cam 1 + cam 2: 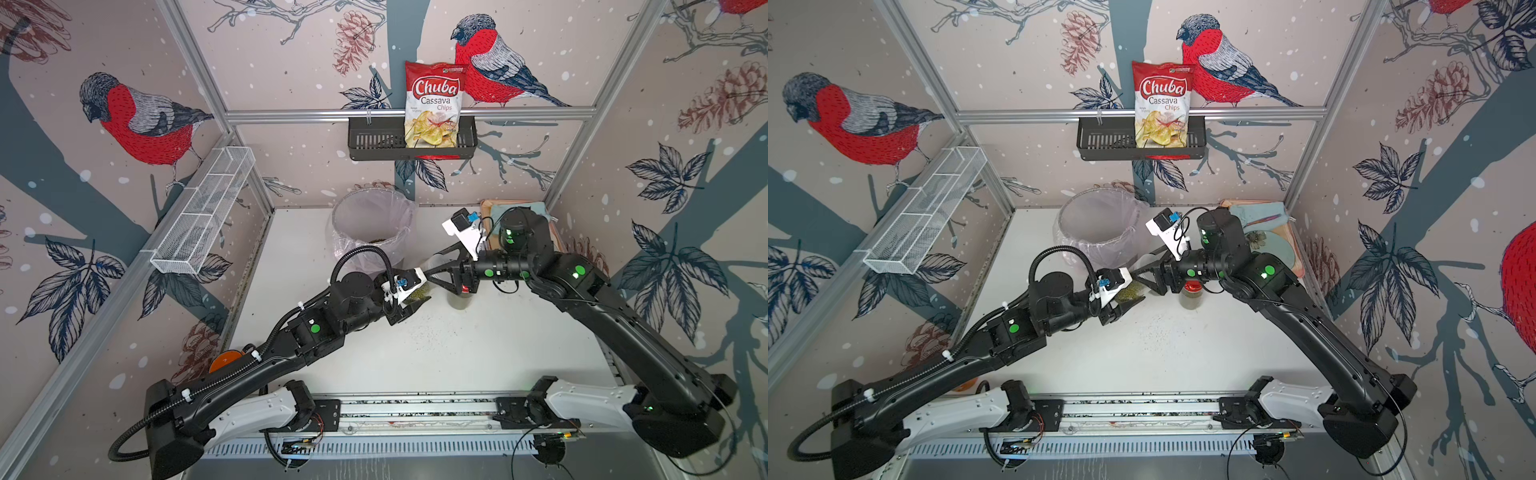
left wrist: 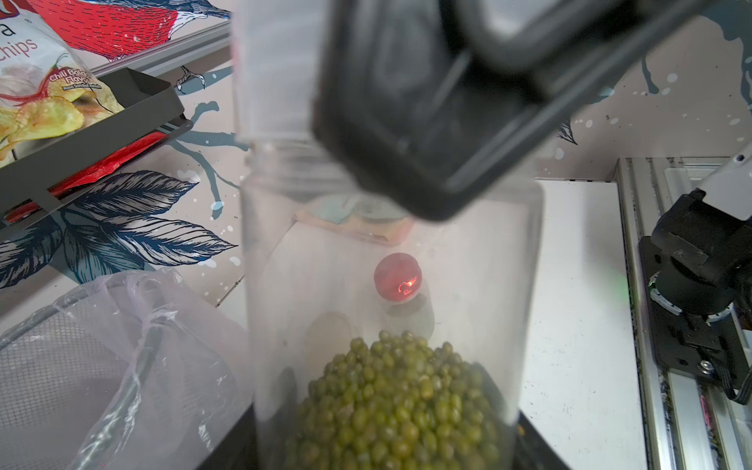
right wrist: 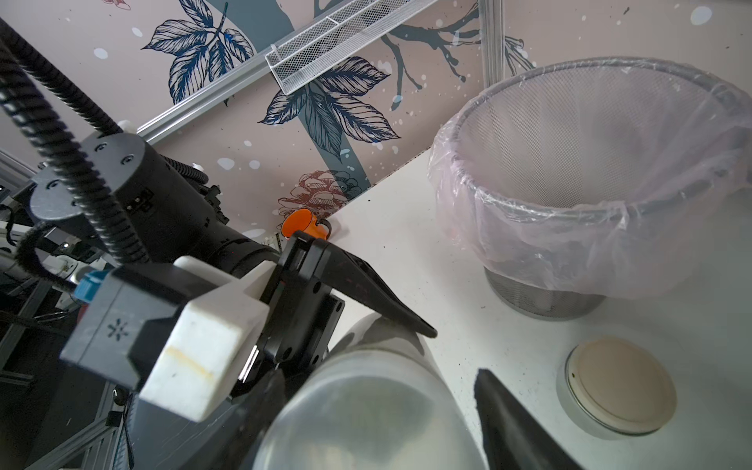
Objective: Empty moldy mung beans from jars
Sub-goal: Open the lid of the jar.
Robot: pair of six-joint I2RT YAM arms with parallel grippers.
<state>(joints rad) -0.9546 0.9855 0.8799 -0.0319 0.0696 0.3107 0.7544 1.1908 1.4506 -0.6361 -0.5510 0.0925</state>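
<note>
- Left gripper [image 1: 415,298]: clamped across the lower part of a clear jar [image 1: 422,291]. The jar is held off the white table [image 1: 457,353] and tipped over, its top end toward the right arm.
- Mung beans [image 2: 390,398]: olive-green heap filling the gripped end of the held jar. The rest of the jar is clear and bare.
- Right gripper [image 1: 432,266]: jaws parted, one on each side of the jar's top end. In the right wrist view one finger [image 3: 512,423] stands clear of the jar wall, so nothing is pinched.
- Jar mouth: covered by the right gripper in the left wrist view, so I cannot tell if it is capped.
- Mesh bin [image 1: 353,216] with clear liner: just behind the held jar, toward the back wall.
- Red-lidded jar [image 1: 1192,296]: upright on the table under the right wrist, beans inside.
- Beige lid [image 3: 618,386]: flat on a clear rim on the table, between bin and right gripper.
</note>
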